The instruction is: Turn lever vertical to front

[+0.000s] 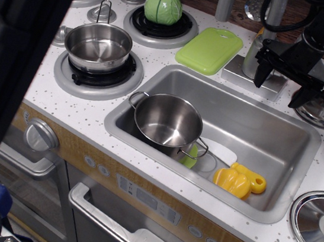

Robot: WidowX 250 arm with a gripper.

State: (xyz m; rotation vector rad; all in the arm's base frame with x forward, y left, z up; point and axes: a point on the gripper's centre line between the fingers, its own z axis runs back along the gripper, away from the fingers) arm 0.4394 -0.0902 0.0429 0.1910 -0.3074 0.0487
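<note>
At the desk's far right edge, the tool [280, 84], fingers apart, hides the lever. It is likely rigid, light, smooth metal; push near its free tip.

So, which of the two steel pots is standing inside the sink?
The pot with two loop handles stands in the left part of the sink. The other pot sits on the front stove burner, left of the sink.
</note>
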